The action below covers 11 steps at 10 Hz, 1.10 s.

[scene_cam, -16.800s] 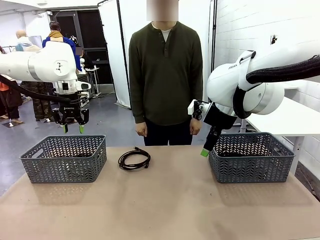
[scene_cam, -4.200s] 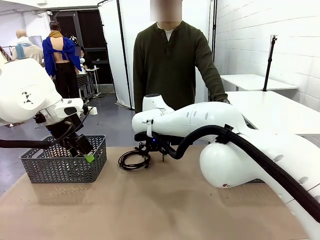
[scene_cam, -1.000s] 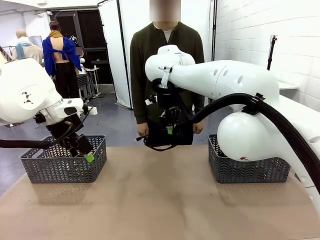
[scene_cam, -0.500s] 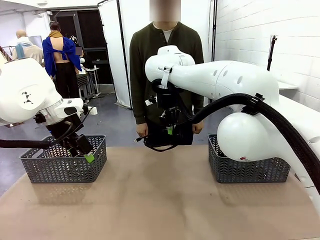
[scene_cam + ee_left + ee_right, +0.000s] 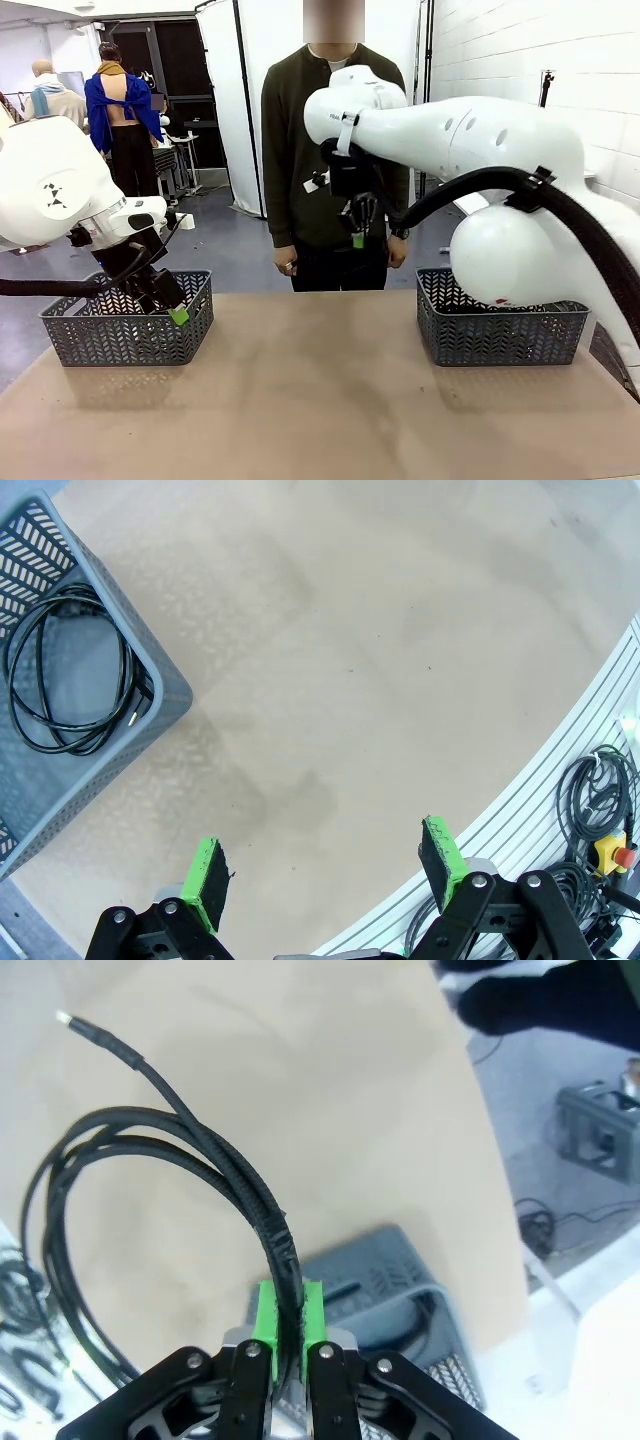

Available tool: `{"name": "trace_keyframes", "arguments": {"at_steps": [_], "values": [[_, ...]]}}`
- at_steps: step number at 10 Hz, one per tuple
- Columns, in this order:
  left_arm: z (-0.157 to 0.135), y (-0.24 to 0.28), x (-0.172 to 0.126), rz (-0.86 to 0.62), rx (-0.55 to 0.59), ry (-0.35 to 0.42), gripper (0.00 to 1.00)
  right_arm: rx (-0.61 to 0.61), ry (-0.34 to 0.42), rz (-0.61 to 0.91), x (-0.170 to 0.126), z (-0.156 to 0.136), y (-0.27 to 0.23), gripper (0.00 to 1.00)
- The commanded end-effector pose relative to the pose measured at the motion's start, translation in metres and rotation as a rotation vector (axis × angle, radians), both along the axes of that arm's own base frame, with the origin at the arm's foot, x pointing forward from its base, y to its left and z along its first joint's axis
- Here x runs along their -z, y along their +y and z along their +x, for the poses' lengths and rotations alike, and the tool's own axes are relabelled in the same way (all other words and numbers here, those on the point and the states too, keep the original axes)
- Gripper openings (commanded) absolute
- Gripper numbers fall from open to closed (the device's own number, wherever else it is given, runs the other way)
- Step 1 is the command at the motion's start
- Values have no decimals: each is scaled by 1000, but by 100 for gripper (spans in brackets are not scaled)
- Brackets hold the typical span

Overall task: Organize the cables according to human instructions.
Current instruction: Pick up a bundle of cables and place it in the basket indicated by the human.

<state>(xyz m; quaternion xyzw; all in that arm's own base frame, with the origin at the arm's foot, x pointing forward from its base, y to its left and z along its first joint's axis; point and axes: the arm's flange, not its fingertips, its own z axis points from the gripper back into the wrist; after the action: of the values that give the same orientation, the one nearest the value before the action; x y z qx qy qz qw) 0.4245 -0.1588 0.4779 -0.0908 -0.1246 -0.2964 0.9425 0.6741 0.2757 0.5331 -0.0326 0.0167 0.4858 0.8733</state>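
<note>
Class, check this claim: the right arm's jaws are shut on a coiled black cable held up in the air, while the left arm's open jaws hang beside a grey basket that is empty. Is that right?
One detail is wrong: the basket is not empty. The left wrist view shows a coiled black cable lying inside it. The rest stands: the right gripper is shut on a cable held in the air, and the left gripper is open beside the basket.

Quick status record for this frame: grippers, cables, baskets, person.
left gripper: open, empty, beside left basket
right gripper: shut on coiled cable, raised above table
left basket: one coiled cable inside
right basket: contents unclear
person: standing at far side, arms down
</note>
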Motion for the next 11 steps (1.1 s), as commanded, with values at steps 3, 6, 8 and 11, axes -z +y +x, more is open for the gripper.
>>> {"name": "trace_keyframes", "arguments": {"at_steps": [3,6,8,11], "values": [[0,0,-1,-1,-10,-5,100,-109,-17,-58,13,-69,-57,0],[0,0,-1,-1,-10,-5,100,-101,-50,-37,3,-83,-98,0],[0,0,-1,-1,-10,-5,100,-65,-44,-46,-4,-76,-129,0],[0,0,-1,-1,-10,-5,100,-101,13,5,-4,-55,-162,0]]}}
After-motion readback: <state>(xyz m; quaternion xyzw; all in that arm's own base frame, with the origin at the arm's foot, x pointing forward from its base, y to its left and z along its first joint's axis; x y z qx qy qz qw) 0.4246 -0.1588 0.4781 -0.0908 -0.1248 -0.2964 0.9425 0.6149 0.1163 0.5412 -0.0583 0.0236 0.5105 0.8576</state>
